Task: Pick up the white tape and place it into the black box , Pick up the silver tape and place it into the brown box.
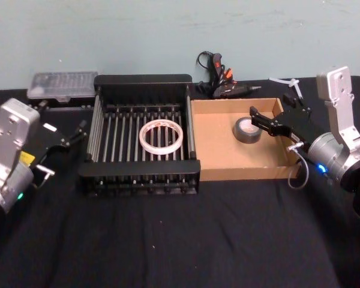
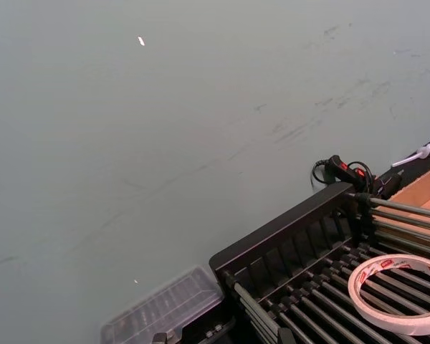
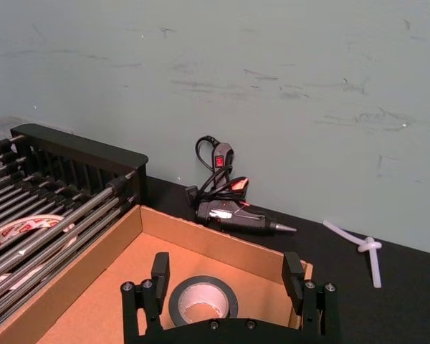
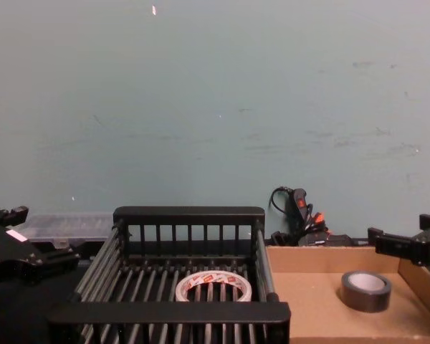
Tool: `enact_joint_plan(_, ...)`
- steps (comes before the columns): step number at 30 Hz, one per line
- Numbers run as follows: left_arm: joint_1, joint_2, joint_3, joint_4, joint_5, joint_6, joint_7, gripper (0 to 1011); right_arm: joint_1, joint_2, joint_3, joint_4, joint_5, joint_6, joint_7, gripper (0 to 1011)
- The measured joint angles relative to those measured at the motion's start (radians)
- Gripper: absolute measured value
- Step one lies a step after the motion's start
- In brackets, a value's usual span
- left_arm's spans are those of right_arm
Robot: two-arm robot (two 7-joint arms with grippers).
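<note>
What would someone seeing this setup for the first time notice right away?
Probably the white tape lying flat on the barred floor of the black box mid-table, and the silver tape resting in the brown box beside it on the robot's right. The right claw hangs open at that roll, over the brown box, while the left claw sits off the black box's left side.

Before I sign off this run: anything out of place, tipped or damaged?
Nothing stands out. The white tape lies flat in the black box, the silver tape flat in the brown box. The right gripper hangs open beside the silver roll.
</note>
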Motion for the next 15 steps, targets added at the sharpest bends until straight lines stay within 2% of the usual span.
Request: enact_joint_plan(15, 0.000, 0.000, 0.000, 0.000, 0.000, 0.000, 0.000, 1001, 0.000, 0.000, 0.000, 0.000, 0.000, 0.000, 0.000, 1002)
